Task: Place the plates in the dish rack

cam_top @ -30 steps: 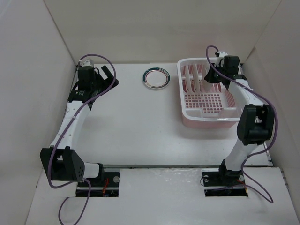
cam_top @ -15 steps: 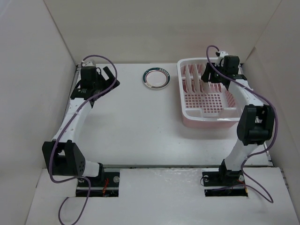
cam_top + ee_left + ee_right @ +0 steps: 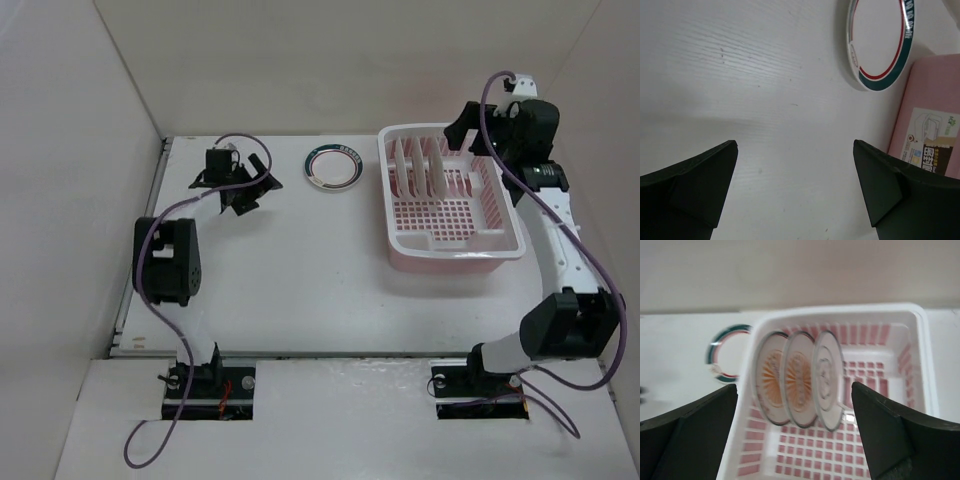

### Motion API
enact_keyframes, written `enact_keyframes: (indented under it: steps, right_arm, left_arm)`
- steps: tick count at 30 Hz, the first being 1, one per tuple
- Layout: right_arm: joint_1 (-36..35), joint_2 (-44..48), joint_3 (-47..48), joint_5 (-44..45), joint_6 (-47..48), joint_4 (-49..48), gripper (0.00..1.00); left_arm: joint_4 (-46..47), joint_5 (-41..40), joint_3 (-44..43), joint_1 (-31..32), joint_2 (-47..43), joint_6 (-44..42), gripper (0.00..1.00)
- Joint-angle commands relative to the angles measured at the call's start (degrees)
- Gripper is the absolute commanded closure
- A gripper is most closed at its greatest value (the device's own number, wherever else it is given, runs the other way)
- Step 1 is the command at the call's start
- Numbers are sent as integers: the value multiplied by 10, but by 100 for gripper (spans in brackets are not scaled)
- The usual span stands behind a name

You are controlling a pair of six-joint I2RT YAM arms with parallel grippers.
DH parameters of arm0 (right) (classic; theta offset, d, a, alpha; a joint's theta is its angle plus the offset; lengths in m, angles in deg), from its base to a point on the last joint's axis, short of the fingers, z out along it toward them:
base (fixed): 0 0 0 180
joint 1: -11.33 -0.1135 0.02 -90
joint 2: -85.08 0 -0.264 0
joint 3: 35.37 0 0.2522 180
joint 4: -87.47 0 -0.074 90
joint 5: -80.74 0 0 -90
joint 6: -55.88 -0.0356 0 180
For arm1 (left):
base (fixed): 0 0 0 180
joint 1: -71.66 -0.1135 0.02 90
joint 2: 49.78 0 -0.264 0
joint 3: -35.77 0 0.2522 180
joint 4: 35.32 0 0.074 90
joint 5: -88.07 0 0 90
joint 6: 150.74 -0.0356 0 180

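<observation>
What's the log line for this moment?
dish rack: three plates upright inside | table: green-banded plate flat, left of rack | left end effector: open, empty | right end effector: open, empty, above rack

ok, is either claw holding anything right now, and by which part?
Nothing is held. Left claw is open over the table short of the green-banded plate; right claw is open above the dish rack.

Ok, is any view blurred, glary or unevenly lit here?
Right wrist view: soft all over, the three racked plates and dish rack smeared. Left wrist view: green-banded plate crisp, faint shadow across the table. Top view: even light, no glare.
</observation>
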Motion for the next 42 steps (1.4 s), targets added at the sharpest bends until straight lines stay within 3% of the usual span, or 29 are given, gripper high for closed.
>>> enact_keyframes:
  steps: [1, 4, 14, 24, 33, 34, 36, 38, 42]
  right_arm:
    - [2, 40, -4, -116, -52, -61, 0]
    - [-13, 69, -4, -173, -60, -61, 0]
    - [-111, 123, -15, -167, -39, -40, 0]
    - [-134, 134, -26, -161, -21, -7, 0]
    - [-139, 134, -2, -168, -21, -7, 0]
    - [-139, 134, -2, -173, -21, -7, 0]
    - [-139, 134, -8, -173, -21, -7, 0]
    - [-144, 134, -8, -173, -21, -7, 0]
    - [-155, 128, -8, -167, -21, -2, 0]
  left_arm:
    - [100, 98, -45, 0, 88, 55, 0]
    - [139, 124, -88, 12, 156, 78, 0]
    - [96, 134, -320, 35, 373, 115, 3]
    - [94, 134, -404, 68, 449, 165, 12]
    - [89, 129, -393, 79, 460, 165, 43]
    - [89, 121, -393, 79, 460, 165, 49]
    - [68, 113, -398, 79, 460, 165, 77]
    - [45, 93, -405, 79, 460, 165, 96]
    - [30, 61, -404, 79, 444, 160, 100]
